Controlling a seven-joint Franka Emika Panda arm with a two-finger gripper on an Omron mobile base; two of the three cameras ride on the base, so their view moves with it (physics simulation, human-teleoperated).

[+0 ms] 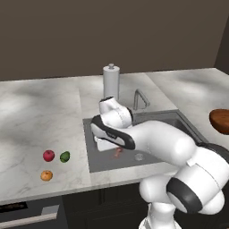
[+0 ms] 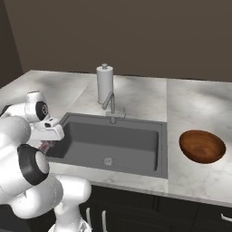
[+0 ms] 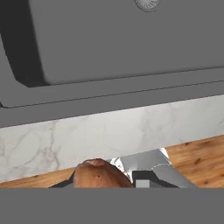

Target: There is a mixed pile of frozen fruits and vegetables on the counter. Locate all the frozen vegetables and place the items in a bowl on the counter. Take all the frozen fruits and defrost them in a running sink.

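My gripper (image 1: 115, 151) hangs over the left part of the dark-grey sink (image 1: 100, 164), shut on the brown sweet potato. In the hand view the sweet potato's end (image 3: 100, 174) sits between the fingertips, with the sink basin (image 3: 122, 43) and its drain above. From the right base view the gripper (image 2: 45, 145) is at the sink's (image 2: 113, 140) left rim. On the counter (image 1: 36, 116) left of the sink lie the red apple (image 1: 48, 155), the green piece (image 1: 65, 156) and the orange (image 1: 46, 175). The wooden bowl (image 2: 202, 146) stands right of the sink, also at the right edge (image 1: 220, 120).
A silver faucet (image 2: 111, 106) rises behind the sink, with a tall paper-towel cylinder (image 2: 104, 84) beyond it. My own white arm crosses the front of the sink in the left base view. Dark cabinet fronts run below the counter edge.
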